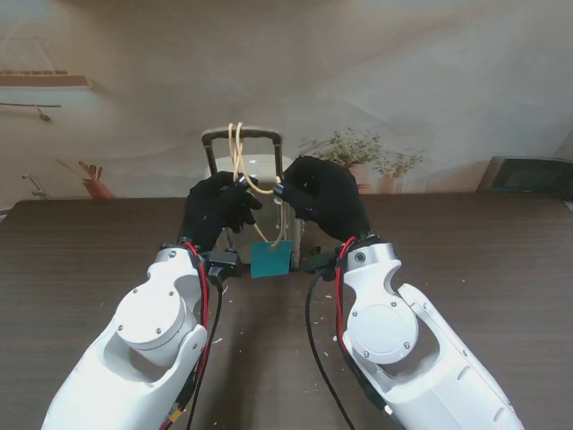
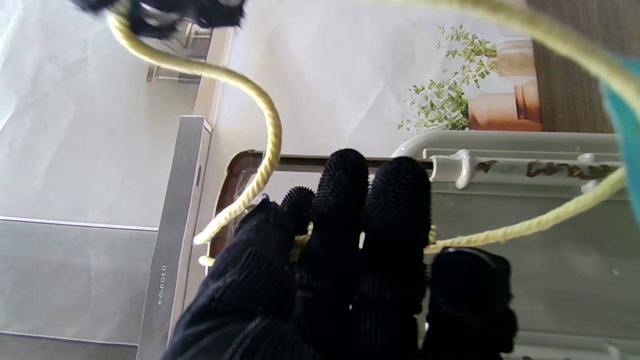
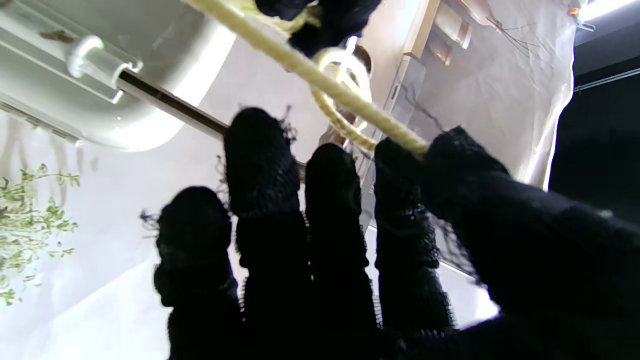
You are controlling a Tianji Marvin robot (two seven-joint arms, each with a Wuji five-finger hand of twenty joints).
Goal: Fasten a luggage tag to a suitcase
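Pale grey hard-shell suitcase [image 1: 255,170] stands at the far table edge, body mostly hidden behind both black-gloved hands; its dark metal pull handle [image 1: 242,136] shows above them. Left hand [image 1: 215,208] fingers curled onto yellow twisted cord [image 1: 238,157] looped over the handle. Right hand [image 1: 324,197] pinches the cord between thumb and forefinger. Teal square luggage tag [image 1: 270,259] hangs between the wrists. Dark wooden table [image 1: 483,269] open either side.

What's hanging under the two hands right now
A teal luggage tag hangs on yellow cord that the left hand and right hand hold. The suitcase body behind is mostly hidden.
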